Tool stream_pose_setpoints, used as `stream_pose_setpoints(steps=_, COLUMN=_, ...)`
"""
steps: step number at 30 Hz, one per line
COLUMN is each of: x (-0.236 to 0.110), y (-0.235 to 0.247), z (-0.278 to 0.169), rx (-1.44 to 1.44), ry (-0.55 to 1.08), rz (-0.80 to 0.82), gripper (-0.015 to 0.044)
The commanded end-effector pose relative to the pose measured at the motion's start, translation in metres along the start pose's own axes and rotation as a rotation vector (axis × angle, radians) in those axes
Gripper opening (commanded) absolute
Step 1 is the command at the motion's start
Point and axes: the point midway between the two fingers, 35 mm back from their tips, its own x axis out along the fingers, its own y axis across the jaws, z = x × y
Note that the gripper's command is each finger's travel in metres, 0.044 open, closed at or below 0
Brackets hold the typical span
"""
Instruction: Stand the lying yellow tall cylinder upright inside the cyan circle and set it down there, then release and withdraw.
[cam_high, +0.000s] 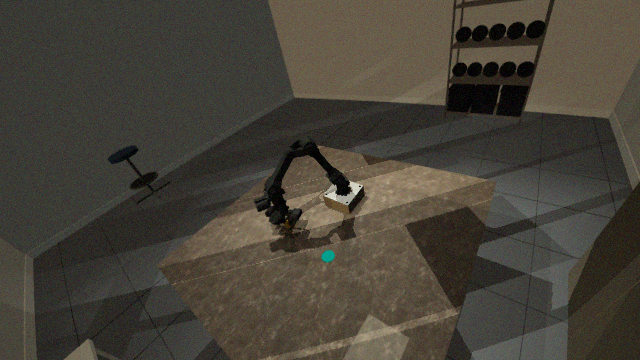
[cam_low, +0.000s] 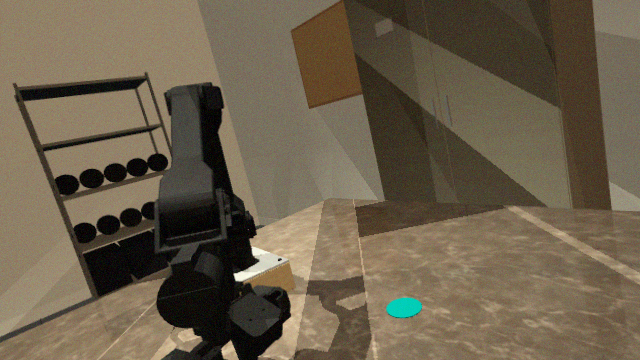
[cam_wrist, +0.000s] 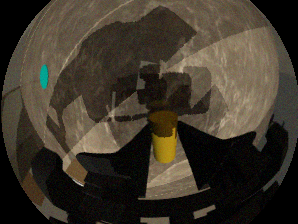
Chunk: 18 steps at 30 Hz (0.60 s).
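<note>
The yellow tall cylinder (cam_wrist: 164, 141) lies on the brown table (cam_high: 300, 310) (cam_low: 500, 280), between my fingers in the wrist view. My gripper (cam_wrist: 164, 125) (cam_high: 286, 220) is down at the table top and shut on the cylinder. In the exterior view the arm's body hides the fingers and the cylinder. The cyan circle (cam_high: 328, 256) (cam_low: 404, 307) (cam_wrist: 44, 76) is a flat disc on the table, a short way from the gripper toward the table's middle, and nothing stands on it.
The arm's white-topped base box (cam_high: 350, 197) (cam_low: 265, 267) stands on the table behind the gripper. A shelf rack with dark balls (cam_high: 495, 55) (cam_low: 95, 180), a stool (cam_high: 131, 165) and a tall cabinet (cam_low: 475, 125) stand off the table.
</note>
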Motion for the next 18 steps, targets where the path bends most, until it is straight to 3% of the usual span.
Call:
stream_pose_setpoints(steps=1, x=-0.015, y=-0.002, z=0.003, rx=0.000, ry=-0.009, rz=-0.004, gripper=0.0105)
stream_pose_setpoints(steps=18, x=-0.069, y=-0.003, z=0.003, rx=0.000, ry=-0.008, rz=-0.004, gripper=0.0105)
